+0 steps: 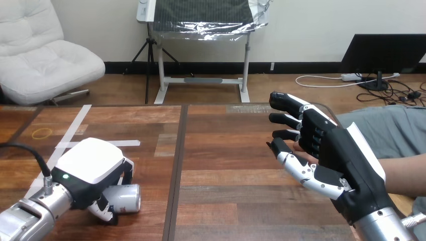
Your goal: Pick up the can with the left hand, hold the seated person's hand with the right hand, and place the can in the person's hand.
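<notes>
A silver can [126,198] lies on its side on the wooden table [226,201] near the front left. My left hand [93,168] sits over it, fingers curled down across its top and the thumb in front, closed round it. At the right my right hand [329,145] is raised on edge, fingers fairly straight and pointing left, thumb stretched out below them. The person's hand [297,148] lies just behind my right palm and is mostly hidden; a small part shows between my fingers and thumb. I cannot tell whether they touch. The person's forearm [404,173] comes in from the right edge.
White tape strips [75,128] and a yellow ring mark [42,133] lie on the table's left half. A dark seam [176,170] runs front to back between the two table halves. The person sits at the right side.
</notes>
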Controlling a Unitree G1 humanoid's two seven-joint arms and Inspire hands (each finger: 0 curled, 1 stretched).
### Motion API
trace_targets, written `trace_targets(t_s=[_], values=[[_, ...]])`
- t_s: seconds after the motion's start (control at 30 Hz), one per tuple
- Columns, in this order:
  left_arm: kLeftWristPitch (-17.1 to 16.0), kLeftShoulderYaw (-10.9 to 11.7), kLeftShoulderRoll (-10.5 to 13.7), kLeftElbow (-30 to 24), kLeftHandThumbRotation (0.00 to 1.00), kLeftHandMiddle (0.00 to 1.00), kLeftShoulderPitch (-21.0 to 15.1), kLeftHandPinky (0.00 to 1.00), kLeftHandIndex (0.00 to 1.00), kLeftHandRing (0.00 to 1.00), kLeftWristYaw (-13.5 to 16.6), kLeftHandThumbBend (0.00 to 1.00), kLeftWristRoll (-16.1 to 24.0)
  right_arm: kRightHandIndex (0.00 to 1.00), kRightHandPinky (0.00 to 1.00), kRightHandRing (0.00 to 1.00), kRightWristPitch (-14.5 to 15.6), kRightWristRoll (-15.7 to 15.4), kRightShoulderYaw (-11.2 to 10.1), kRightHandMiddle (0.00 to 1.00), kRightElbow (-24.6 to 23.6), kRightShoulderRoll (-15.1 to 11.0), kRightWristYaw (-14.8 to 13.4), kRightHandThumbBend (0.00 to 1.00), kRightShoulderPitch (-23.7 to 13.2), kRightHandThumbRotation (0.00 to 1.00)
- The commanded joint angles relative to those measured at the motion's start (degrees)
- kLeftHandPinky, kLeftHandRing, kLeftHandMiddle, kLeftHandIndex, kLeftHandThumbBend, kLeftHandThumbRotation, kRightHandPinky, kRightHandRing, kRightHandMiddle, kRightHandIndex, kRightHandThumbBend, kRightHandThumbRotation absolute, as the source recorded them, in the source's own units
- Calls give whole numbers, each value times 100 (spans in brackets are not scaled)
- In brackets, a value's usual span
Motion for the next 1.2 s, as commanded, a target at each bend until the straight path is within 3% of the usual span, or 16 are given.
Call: trace_targets(t_s=[0.0, 0.63, 0.93, 1.17], values=[[100, -277, -191, 514, 0, 44, -229, 26, 52, 33, 199, 57, 292, 85, 76, 84, -51, 57, -48, 88, -255, -11, 3, 32, -313, 0], [-53, -489, -294, 1080, 0, 42, -423, 25, 50, 31, 711, 58, 228, 85, 74, 84, -110, 67, -46, 87, -212, -19, 21, 32, -314, 0], [-187, -442, -299, 1145, 0, 42, -428, 26, 50, 32, 687, 59, 76, 85, 74, 83, -95, 96, -53, 87, -211, -14, 21, 32, -308, 0], [-492, -264, -305, 1129, 0, 43, -362, 28, 49, 34, 846, 61, -264, 84, 74, 83, -123, 82, -47, 86, -194, -6, 12, 32, -313, 0]])
